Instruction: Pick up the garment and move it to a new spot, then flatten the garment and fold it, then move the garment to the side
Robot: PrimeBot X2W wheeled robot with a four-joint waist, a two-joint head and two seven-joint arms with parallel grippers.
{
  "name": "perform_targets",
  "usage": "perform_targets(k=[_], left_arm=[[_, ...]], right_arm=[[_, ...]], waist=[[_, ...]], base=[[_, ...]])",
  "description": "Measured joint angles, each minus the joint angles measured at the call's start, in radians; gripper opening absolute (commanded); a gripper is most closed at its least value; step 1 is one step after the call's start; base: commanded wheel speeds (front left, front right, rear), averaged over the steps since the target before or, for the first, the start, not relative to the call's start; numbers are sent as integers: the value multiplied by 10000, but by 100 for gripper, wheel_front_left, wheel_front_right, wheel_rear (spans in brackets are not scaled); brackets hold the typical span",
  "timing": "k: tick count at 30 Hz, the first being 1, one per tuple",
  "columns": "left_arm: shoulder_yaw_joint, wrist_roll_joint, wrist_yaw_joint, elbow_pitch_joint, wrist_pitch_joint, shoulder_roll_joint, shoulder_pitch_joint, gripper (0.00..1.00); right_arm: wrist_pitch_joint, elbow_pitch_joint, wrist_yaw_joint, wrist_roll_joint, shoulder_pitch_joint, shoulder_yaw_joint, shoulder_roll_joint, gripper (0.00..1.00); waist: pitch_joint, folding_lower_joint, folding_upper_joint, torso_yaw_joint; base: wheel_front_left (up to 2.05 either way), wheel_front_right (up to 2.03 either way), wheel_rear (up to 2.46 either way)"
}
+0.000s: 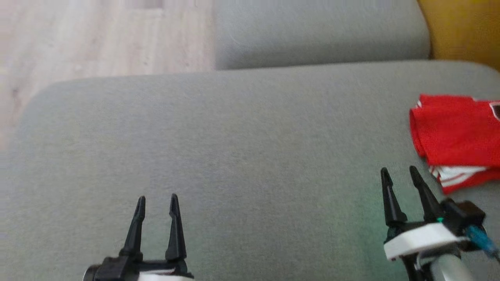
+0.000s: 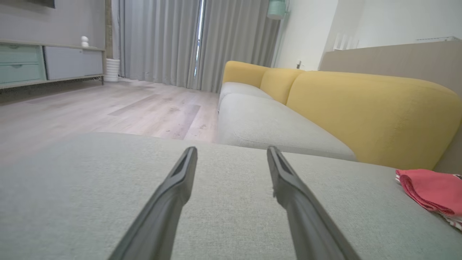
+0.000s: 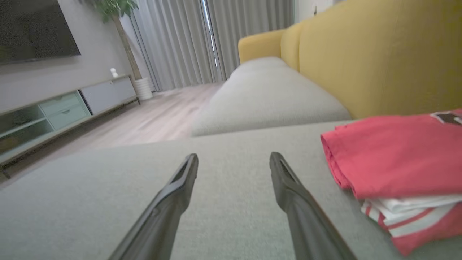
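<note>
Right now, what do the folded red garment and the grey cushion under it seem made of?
The folded red garment looks like matte mesh-like knit, from its fine dotted texture. The grey cushion seems woven upholstery fabric, matte, finely flecked.

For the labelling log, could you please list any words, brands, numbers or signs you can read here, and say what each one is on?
No text can be read.
Red garment: a dark emblem at its edge, too blurred and cut off to read.
Grey sofa cushion: no markings.
</note>
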Motion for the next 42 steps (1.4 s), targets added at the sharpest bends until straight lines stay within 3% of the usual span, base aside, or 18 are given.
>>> perform_targets(k=[4, 9, 33, 34, 42], left_arm=[[50, 232, -15, -59, 0, 2, 353, 100], [102, 401, -113, -2, 0, 4, 747, 100], [347, 754, -232, 462, 0, 8, 1137, 100], [347, 754, -219, 462, 0, 8, 1137, 0], [336, 453, -238, 1358, 90, 8, 1463, 0]], right_arm=[[-2, -1227, 2, -861, 1081, -635, 533, 100], [-2, -1866, 2, -1582, 2260, -876, 805, 100], [-2, -2219, 2, -1701, 2935, -826, 913, 100], [-2, -2222, 2, -1701, 2935, -826, 913, 0], [33, -1323, 2, -1421, 3157, -775, 915, 0]], waist=[[-499, 0, 0, 359], [-883, 0, 0, 559], [-1049, 3, 0, 252], [-1048, 3, 0, 263], [-1014, 3, 0, 245]], base=[[0, 0, 0], [0, 0, 0], [0, 0, 0], [0, 0, 0], [0, 0, 0]])
